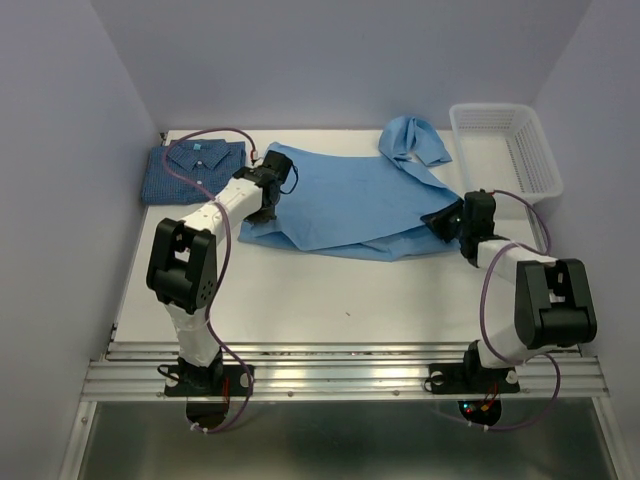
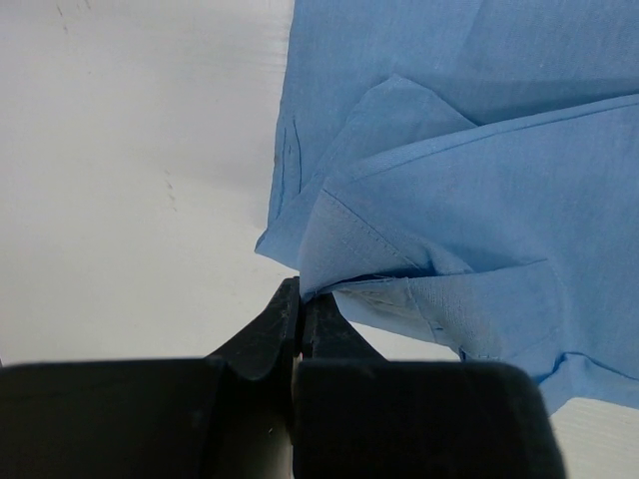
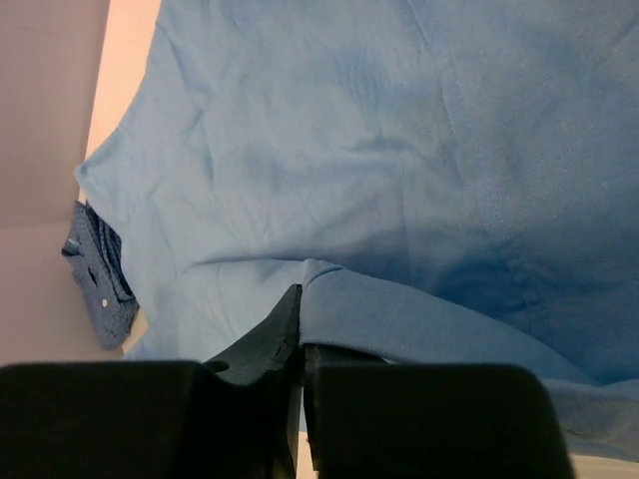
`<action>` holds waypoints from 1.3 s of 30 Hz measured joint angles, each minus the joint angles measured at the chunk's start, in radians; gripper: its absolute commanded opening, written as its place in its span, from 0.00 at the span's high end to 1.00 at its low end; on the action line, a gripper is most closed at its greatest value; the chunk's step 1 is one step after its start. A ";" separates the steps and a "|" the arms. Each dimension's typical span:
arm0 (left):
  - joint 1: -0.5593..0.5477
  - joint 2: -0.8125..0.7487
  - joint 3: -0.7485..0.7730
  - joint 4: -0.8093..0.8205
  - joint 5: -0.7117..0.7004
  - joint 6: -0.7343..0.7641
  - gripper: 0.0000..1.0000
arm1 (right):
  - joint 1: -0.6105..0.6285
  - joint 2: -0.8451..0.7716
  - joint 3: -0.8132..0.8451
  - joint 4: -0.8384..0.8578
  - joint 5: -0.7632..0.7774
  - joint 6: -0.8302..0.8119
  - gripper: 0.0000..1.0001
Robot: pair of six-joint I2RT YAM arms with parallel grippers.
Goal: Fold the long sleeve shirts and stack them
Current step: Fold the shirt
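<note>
I see left gripper [image 2: 302, 299] and right gripper [image 3: 302, 307] both pinched onto the plain sky-blue cloth shirt [image 1: 350, 195]. Left arm [image 1: 215, 215] cuts off part of the dark-blue checked shirt [image 1: 180, 172], far left.

Top view: even, diffuse overhead light. The white table [image 1: 300, 290] is bright without glare. Soft, short shadows lie beside the arms and under the near edge of the light blue shirt [image 1: 350, 190]. Focus is sharp throughout.

Left wrist view: bright, table nearly washed out. The left gripper [image 2: 300, 299] is blurred at close range.

Right wrist view: dimmer, cloth shaded, pinkish cast at left. The right gripper [image 3: 300, 304] is a soft black silhouette
</note>
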 measured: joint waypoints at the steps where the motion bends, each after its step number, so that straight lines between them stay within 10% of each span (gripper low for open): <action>1: 0.000 0.000 0.001 0.000 0.000 0.000 1.00 | 0.000 -0.005 -0.005 0.010 0.011 0.002 0.99; 22: 0.006 0.172 0.655 -0.008 0.116 0.121 1.00 | 0.000 -0.315 -0.251 0.099 0.328 0.002 0.98; 36: 0.055 0.150 0.190 0.043 0.083 0.137 1.00 | 0.000 -0.155 -0.342 0.216 0.238 0.005 0.94; 39: 0.082 0.150 0.222 0.026 0.055 0.151 0.83 | 0.000 -0.139 -0.342 0.237 0.210 0.002 0.94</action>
